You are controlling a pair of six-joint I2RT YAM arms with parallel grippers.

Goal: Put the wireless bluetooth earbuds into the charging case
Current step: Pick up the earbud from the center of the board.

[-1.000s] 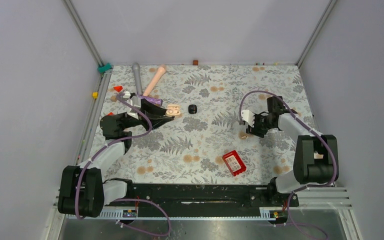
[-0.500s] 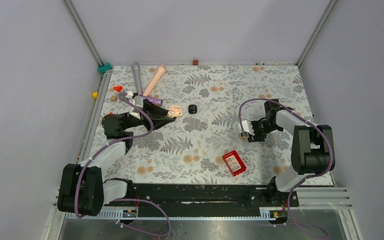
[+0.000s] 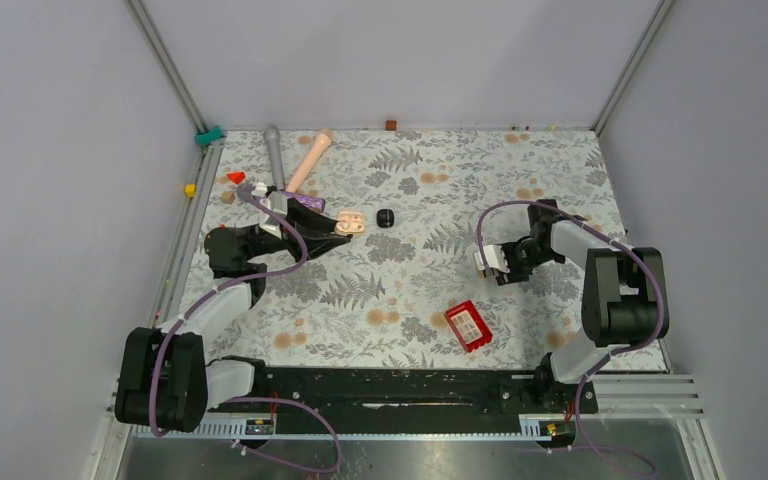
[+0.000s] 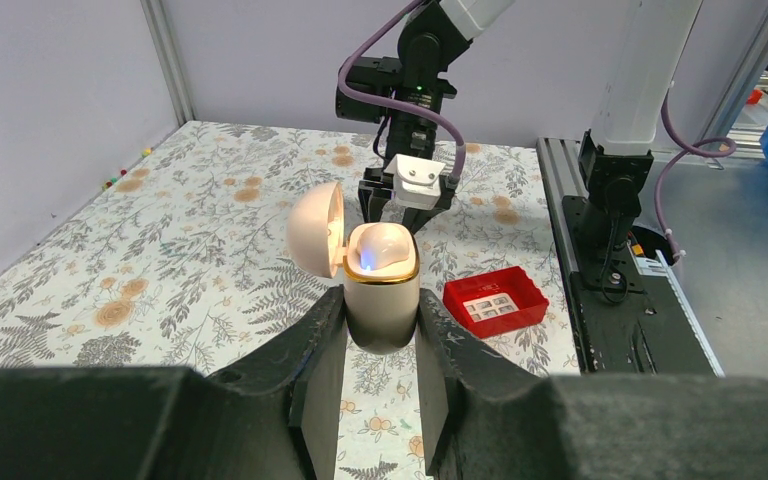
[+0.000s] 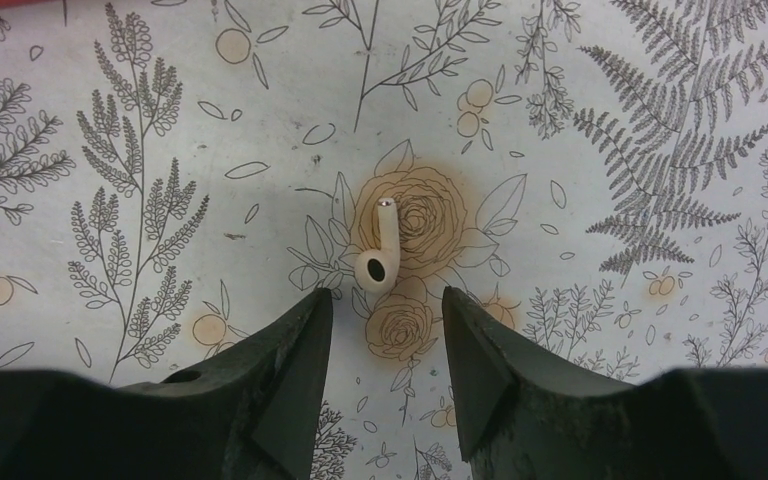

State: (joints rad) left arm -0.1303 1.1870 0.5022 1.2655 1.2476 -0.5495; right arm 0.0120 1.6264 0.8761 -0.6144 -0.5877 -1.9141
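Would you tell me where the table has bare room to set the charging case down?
Free: the middle strip between the black case and the red box, and the far right corner beyond the right gripper. Crowded: the far left, where the left gripper holds the charging case near the grey handle, the pink handle and a red cone.

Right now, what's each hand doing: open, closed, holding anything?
Left hand: closed on the open charging case.
Right hand: open, empty; a cream earbud lies just ahead of it.
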